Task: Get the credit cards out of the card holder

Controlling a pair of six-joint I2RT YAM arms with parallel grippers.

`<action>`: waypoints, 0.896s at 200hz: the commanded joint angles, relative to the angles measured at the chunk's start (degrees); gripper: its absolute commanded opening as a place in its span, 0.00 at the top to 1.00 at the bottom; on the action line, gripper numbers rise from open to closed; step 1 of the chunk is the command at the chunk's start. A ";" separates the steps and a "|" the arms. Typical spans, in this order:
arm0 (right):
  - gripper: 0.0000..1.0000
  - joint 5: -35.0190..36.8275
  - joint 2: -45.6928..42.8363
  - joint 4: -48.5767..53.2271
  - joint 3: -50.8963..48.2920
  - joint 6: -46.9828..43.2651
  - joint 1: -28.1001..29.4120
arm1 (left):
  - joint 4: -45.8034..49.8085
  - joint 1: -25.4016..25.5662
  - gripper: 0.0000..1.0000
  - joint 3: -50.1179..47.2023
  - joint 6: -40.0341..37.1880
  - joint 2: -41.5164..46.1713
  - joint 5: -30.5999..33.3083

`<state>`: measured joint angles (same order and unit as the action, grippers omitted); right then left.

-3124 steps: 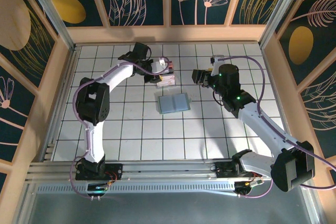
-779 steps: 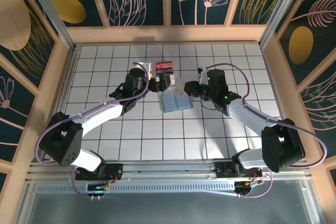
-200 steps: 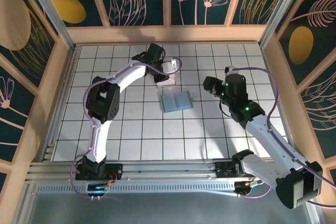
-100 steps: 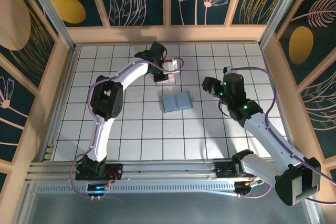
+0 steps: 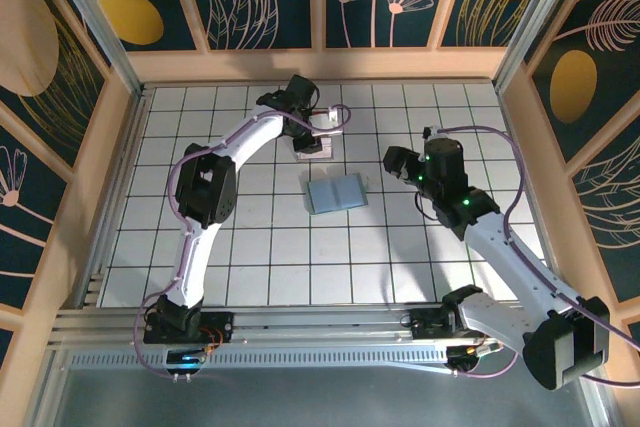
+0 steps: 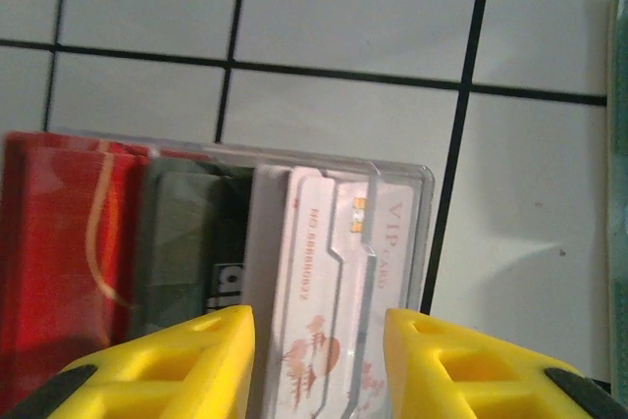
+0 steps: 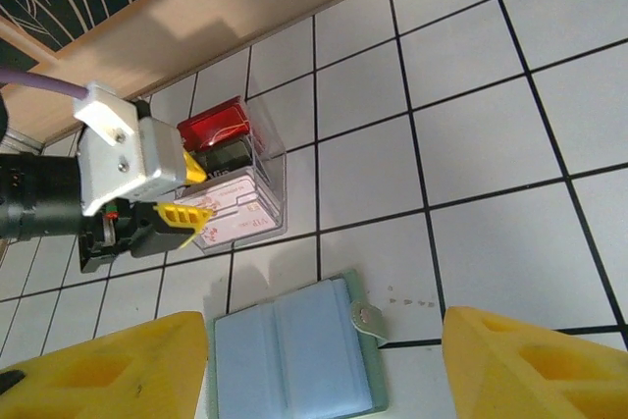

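Note:
The card holder lies open and flat mid-table, its blue-grey inner pockets up; its green edge shows at the right of the left wrist view. No card shows in its pockets. A white-pinkish credit card lies in a clear box, beside a dark card and a red one. My left gripper hovers over that box, open, its yellow fingers either side of the white card. My right gripper is open, right of and above the holder, holding nothing.
The clear box stands just behind the holder, about one tile away. The holder's snap tab sticks out on its right side. Wooden walls ring the white tiled table.
Seconds ago both grippers met at the holder. In the last second the left gripper has stayed over the clear box, and the right gripper has edged slightly left.

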<state>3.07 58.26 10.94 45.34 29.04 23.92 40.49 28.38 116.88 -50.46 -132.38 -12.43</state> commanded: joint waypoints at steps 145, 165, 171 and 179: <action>0.01 30.94 1.43 -31.83 -15.66 -19.64 -3.57 | -72.28 -10.37 0.01 -79.24 50.29 57.95 37.40; 0.01 30.60 4.65 -37.19 -17.65 -21.79 -5.67 | -80.68 -13.39 0.01 -87.17 50.40 58.56 40.73; 0.01 29.60 5.60 -38.35 -17.98 -22.47 -6.42 | -83.56 -14.06 0.01 -89.31 49.92 58.47 41.20; 0.01 28.45 6.99 -39.99 -18.46 -23.03 -7.44 | -87.47 -14.94 0.01 -91.60 49.26 57.92 41.62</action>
<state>30.44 62.39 -17.58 28.42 10.70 18.87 -29.91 15.35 30.83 -4.27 -75.24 23.20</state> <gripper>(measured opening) 0.992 0.988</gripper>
